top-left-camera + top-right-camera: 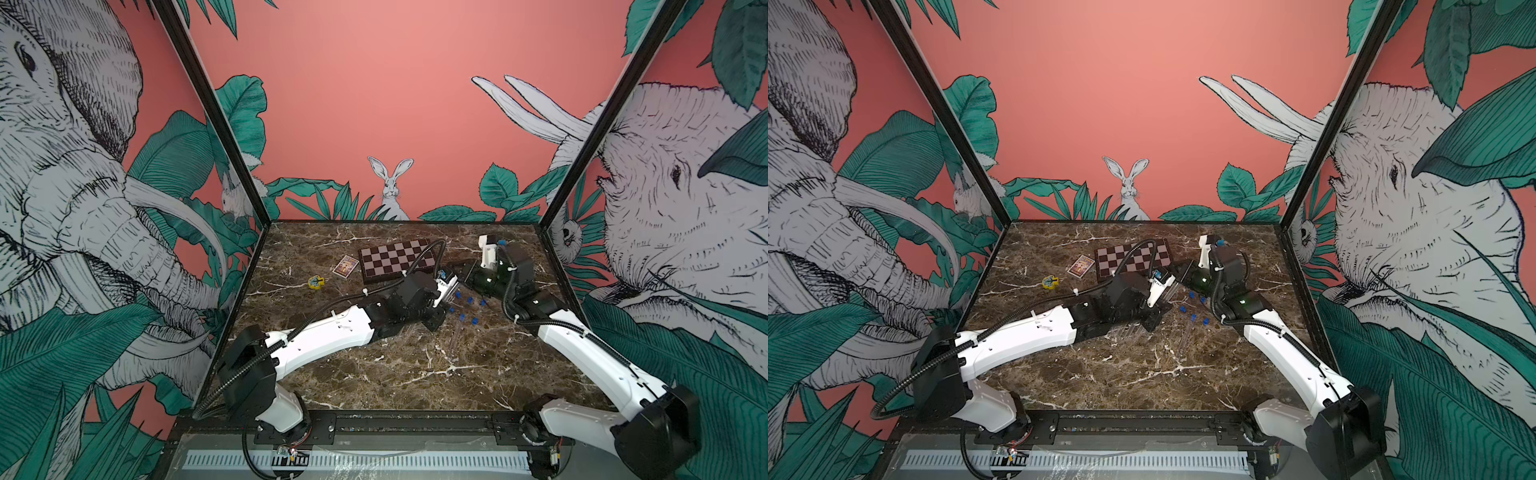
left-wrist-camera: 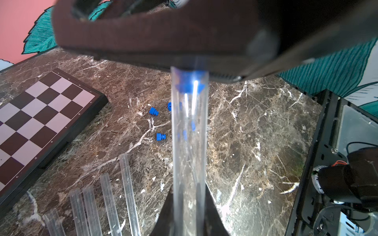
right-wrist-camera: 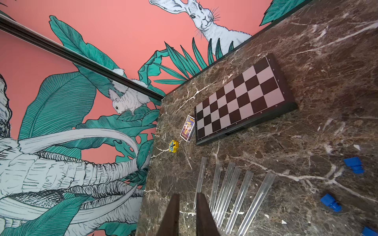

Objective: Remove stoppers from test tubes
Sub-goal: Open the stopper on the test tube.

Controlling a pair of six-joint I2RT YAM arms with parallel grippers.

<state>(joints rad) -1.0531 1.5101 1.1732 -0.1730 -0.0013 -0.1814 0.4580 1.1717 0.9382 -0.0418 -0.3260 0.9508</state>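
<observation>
The left gripper (image 2: 189, 204) is closed tight on one clear test tube (image 2: 189, 155) and holds it up off the table (image 2: 255, 126). In both top views the tube is at about two o'clock from the table's middle. Its long line runs from about seven o'clock to about one o'clock. The end with the blue stopper (image 2: 190, 84) points to one o'clock, at the right gripper (image 3: 187, 204). Those jaws are narrow, with just a thin gap. One finger lies right over the stopper, but I cannot tell if they pinch it.

What could go wrong? The tube is smooth, so a hard pull may slide it out of the left jaws. If the right jaws catch only the stopper's edge, they may slip off. A pull to the side, not along the tube, could bend or crack it. A stopper that pops free may roll off among the loose stoppers (image 2: 161, 136), which lie at about five o'clock of the tube in both top views.
</observation>
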